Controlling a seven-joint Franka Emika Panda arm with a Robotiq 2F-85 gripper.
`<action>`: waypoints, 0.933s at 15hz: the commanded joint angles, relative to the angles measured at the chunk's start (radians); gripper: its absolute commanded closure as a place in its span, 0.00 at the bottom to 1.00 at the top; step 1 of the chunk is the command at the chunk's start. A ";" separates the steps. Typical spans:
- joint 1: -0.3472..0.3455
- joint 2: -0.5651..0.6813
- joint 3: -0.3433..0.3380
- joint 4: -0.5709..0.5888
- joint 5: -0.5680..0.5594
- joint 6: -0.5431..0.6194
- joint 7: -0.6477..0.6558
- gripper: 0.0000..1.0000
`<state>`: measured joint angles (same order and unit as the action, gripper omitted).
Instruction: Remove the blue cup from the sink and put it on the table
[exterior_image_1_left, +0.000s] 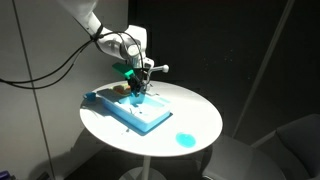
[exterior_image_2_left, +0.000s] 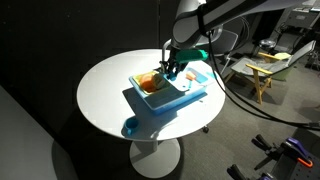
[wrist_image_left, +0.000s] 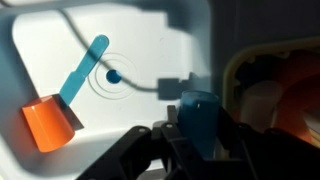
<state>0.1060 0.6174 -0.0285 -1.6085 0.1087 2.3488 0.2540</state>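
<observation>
My gripper (wrist_image_left: 197, 128) is shut on the blue cup (wrist_image_left: 198, 108), which stands upright between the two dark fingers in the wrist view. Below it lies the white basin of the toy sink (wrist_image_left: 150, 40) with its drain. In both exterior views the gripper (exterior_image_1_left: 140, 88) (exterior_image_2_left: 172, 72) hangs just over the light blue sink (exterior_image_1_left: 120, 112) (exterior_image_2_left: 192, 100) on the round white table (exterior_image_1_left: 200, 115) (exterior_image_2_left: 100, 90). The cup itself is too small to make out there.
An orange cup (wrist_image_left: 48, 123) and a light blue flat stick (wrist_image_left: 85, 68) lie in the basin. A yellowish compartment (wrist_image_left: 272, 90) adjoins it. A small blue object (exterior_image_1_left: 185, 140) (exterior_image_2_left: 132, 127) sits on the table near its edge.
</observation>
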 joint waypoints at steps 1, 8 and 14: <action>0.020 -0.071 -0.004 -0.054 -0.042 -0.034 0.027 0.84; 0.045 -0.157 -0.003 -0.116 -0.101 -0.071 0.041 0.84; 0.056 -0.284 0.002 -0.197 -0.146 -0.139 0.063 0.84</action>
<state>0.1519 0.4321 -0.0280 -1.7285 0.0018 2.2442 0.2759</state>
